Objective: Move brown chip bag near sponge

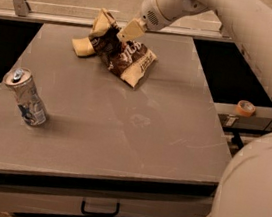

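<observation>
The brown chip bag [124, 57] is dark brown and crumpled with cream-yellow ends. Its lower right end rests on the grey table [123, 129] at the far middle, and its upper left end stands up. The pale-yellow sponge [82, 47] lies just left of the bag, touching it and partly hidden behind it. My gripper [128, 32] reaches down from the upper right and is opening at the bag's upper middle edge.
A silver-blue drink can [26, 97] stands at the table's left edge. A roll of tape [246, 108] sits on a ledge to the right. My arm [229, 17] spans the upper right. A drawer handle [99, 209] is below the front edge.
</observation>
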Controlling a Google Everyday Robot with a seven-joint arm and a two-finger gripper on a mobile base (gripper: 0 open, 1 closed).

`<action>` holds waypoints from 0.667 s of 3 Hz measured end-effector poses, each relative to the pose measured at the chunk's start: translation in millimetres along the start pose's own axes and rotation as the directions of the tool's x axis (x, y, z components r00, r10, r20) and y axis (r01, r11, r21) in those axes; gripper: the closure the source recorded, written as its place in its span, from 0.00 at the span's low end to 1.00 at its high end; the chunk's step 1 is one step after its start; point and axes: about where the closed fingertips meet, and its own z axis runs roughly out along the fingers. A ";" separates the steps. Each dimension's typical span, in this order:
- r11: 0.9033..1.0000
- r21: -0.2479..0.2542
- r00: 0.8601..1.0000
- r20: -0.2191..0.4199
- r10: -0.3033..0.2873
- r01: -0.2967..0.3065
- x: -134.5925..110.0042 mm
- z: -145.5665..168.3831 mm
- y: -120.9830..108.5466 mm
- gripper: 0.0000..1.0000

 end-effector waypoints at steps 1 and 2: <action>1.000 -0.003 1.000 -0.005 0.027 -0.027 12.0 -10.2 0.1 0.00; 0.993 -0.055 0.994 0.015 0.106 -0.105 48.5 -31.5 5.3 0.00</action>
